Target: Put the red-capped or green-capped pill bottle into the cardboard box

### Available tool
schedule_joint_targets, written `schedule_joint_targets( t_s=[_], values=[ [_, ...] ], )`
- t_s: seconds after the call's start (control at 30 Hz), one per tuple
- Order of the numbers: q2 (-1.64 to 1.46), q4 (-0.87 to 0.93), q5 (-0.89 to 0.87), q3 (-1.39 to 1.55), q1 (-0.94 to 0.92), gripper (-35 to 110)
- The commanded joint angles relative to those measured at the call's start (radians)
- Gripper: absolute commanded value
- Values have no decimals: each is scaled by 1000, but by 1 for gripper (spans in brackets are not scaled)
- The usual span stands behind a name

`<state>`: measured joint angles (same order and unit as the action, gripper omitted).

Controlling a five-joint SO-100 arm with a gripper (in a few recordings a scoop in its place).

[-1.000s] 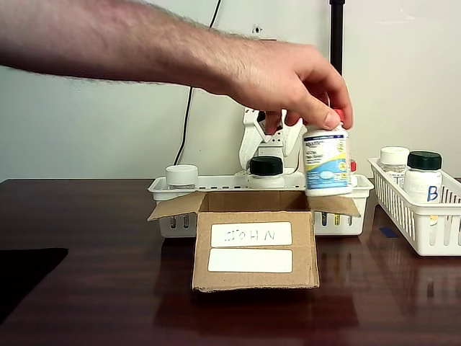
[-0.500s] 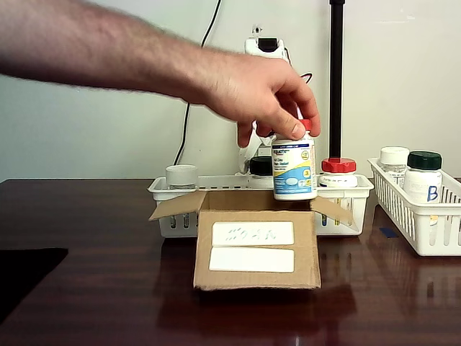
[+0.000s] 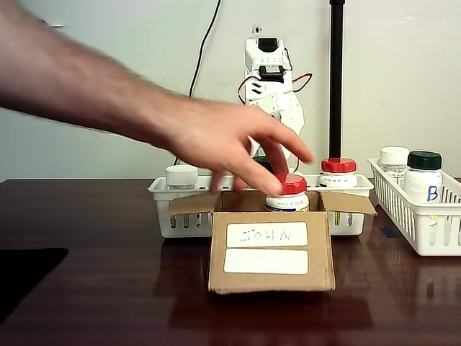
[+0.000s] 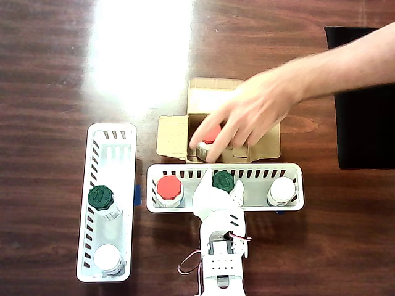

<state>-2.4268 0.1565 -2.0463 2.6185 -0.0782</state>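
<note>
In the fixed view, nearest us on the dark table (image 3: 86, 288), we find the box (image 3: 270, 256) with its flaps open and two white labels facing front. A person's hand (image 3: 223, 144) reaches in from the left, fingers spread over a red-capped bottle (image 3: 288, 193) that stands inside the box, its cap just above the rim. Overhead, we see the same hand (image 4: 247, 117) covering the box (image 4: 173, 135), with the red cap (image 4: 212, 133) showing between the fingers.

Directly behind the box sits a long white basket (image 3: 162, 191). Overhead we count three bottles in it: a second red-capped one (image 4: 169, 188), the pill bottle (image 4: 223, 181) with its green cap in the middle, and a white-capped one (image 4: 282, 190).

The gripper (image 4: 216, 191) hangs over the basket, just beside the pill bottle; its fingers are fully parted.

A second basket (image 3: 425, 231) at the right holds a green-capped bottle marked "B" (image 3: 423, 176) and another white-capped bottle (image 3: 394, 160).
</note>
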Motion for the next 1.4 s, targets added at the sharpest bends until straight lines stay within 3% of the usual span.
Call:
schedule_joint_targets(
  t_s=[0.0, 0.5, 0.6, 0.8, 0.9, 1.37],
  values=[
    [-29, -25, -17, -3, -9, 58],
    [35, -155, -89, 132, 6, 55],
    [114, -187, -69, 97, 26, 42],
    [265, -213, -41, -26, 35, -1],
    [328, -206, -31, -101, 29, -3],
    [167, 345, 103, -431, 55, 1]
  ],
)
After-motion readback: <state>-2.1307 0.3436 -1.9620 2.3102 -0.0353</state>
